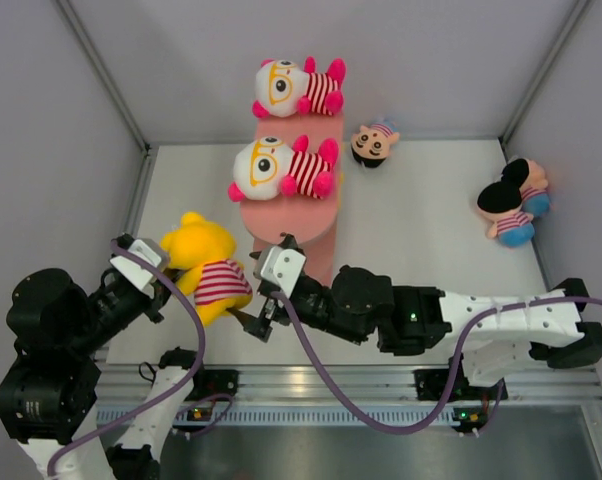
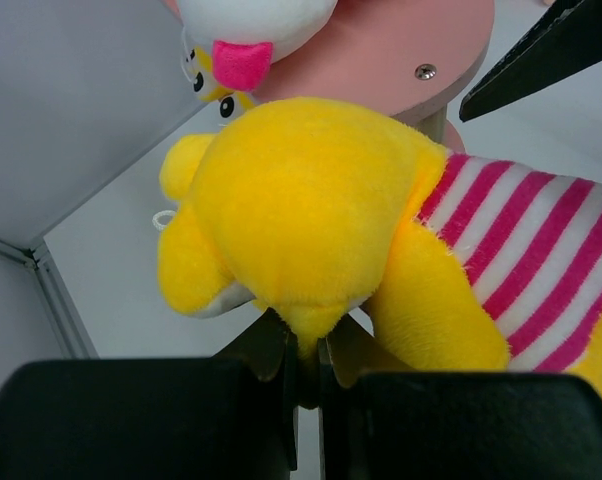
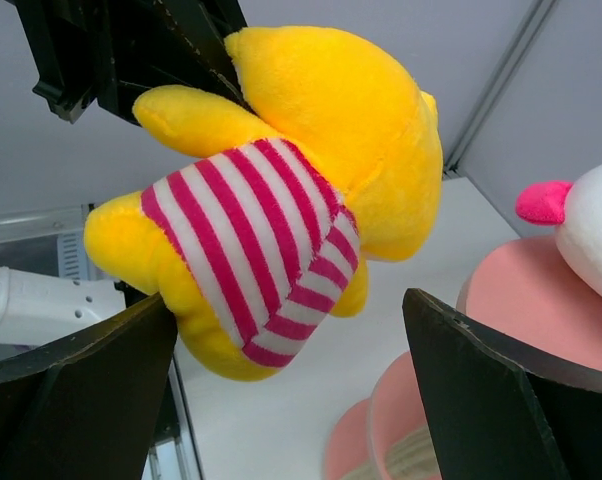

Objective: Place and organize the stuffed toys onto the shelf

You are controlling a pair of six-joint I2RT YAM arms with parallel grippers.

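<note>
The shelf point(image 1: 286, 218) carries a white-faced toy point(image 1: 281, 165) on each upper tier, so the bear point(image 1: 209, 265), hanging just left of it, probably wants a free spot lower down. The right gripper point(image 1: 258, 322), jaws wide around the striped belly, should close mid-body before the left gripper point(image 2: 303, 355), pinched on a nub of the head, lets go. The bear is soft yellow plush in a red-white shirt.

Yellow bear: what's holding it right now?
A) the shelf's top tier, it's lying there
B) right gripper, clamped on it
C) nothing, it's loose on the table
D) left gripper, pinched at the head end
D: in the left wrist view the left gripper is shut on a yellow fold at the head end of the yellow bear, while the right gripper stands open by its striped body.
</note>
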